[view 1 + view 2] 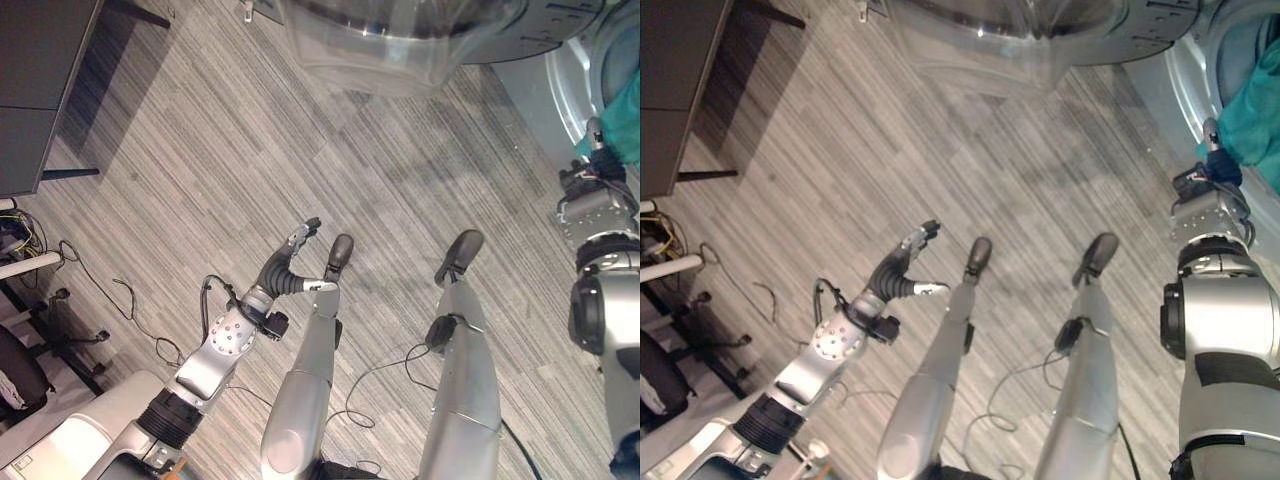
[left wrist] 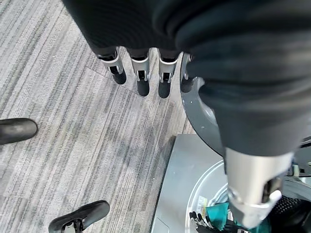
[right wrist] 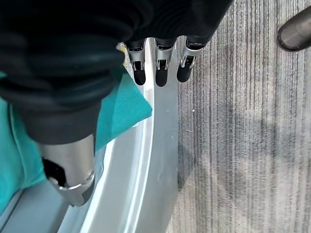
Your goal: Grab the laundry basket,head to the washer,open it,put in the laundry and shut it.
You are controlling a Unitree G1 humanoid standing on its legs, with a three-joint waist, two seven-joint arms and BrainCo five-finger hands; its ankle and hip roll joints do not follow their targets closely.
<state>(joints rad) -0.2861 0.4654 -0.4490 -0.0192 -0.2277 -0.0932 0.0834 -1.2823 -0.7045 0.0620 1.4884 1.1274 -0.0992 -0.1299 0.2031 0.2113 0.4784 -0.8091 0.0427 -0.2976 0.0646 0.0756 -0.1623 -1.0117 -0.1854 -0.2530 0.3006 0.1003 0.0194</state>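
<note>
One teal cloth (image 1: 1252, 122), soft, light and limp by the look of it, lay bunched partly out of the washer's drum, over the silver door ring (image 3: 160, 141), best pinched at a loose fold. Right robot hand (image 3: 156, 68) hovered at that ring, fingers straight and holding nothing. Left robot hand (image 1: 300, 262) hung relaxed and empty over the floor (image 1: 250, 150).

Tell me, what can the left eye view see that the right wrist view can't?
Left eye view: the left hand, open above the floor, a dark table, a chair and the washer's clear door, swung open. Right wrist view: the right hand up close, its fingers straight over the washer's rim. Both: the teal cloth partly in the washer, the rim and the striped floor.
</note>
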